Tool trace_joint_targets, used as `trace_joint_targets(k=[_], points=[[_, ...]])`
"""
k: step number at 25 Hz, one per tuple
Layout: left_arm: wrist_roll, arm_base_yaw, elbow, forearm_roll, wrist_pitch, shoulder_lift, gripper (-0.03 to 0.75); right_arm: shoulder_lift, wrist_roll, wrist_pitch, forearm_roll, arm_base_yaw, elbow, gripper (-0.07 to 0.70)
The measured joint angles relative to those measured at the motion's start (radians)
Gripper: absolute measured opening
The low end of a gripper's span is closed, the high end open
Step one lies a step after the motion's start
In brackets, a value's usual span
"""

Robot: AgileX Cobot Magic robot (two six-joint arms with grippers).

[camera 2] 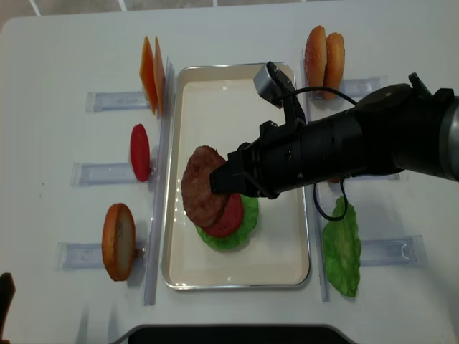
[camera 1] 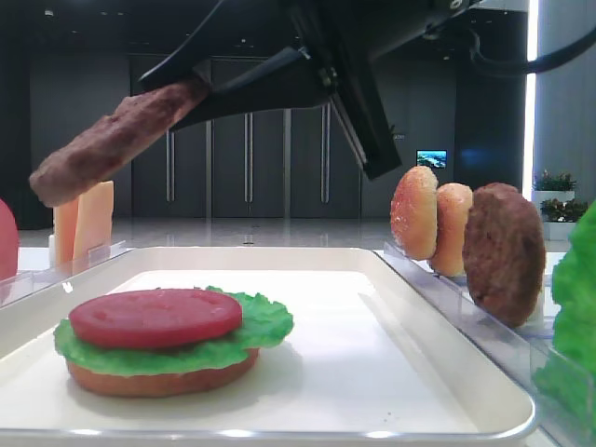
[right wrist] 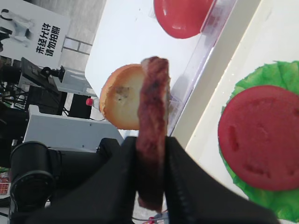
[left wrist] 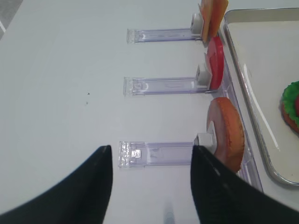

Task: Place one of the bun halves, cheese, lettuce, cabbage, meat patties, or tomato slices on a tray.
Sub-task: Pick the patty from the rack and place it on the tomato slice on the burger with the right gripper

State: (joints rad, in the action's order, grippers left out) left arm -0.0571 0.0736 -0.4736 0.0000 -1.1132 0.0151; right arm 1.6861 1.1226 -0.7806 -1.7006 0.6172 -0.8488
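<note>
Tomato slice (camera 1: 155,317) on lettuce (camera 1: 265,326) on bun half (camera 1: 158,380) (all in the tray (camera 1: 438,372)).

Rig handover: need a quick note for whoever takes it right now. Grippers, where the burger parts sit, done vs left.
Right gripper: shut on a meat patty, held in the air over the tray, above the stack.
Left gripper: open, empty, hanging over the table beside the left racks.
On the tray: bun half at the bottom, lettuce on it, tomato slice on top.
Still racked: second patty, two bun halves, cheese, a tomato slice, a bun half, a spare lettuce leaf.
Left: lower the patty onto the tomato and release.
</note>
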Motion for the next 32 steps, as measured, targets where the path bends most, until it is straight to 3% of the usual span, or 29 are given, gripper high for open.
trace_joint_targets(k=[7, 13, 32], points=[[0.0, 0.0, 0.0, 0.0, 0.0, 0.0, 0.408, 0.007, 0.023, 0.0, -0.002, -0.006, 0.025, 0.121], [0.0, 0.0, 0.0, 0.0, 0.0, 0.0, 0.408, 0.081, 0.04, -0.071, -0.026, -0.054, 0.026, 0.121], [0.0, 0.0, 0.001, 0.0, 0.0, 0.0, 0.408, 0.169, 0.116, -0.085, -0.08, -0.059, 0.026, 0.121]])
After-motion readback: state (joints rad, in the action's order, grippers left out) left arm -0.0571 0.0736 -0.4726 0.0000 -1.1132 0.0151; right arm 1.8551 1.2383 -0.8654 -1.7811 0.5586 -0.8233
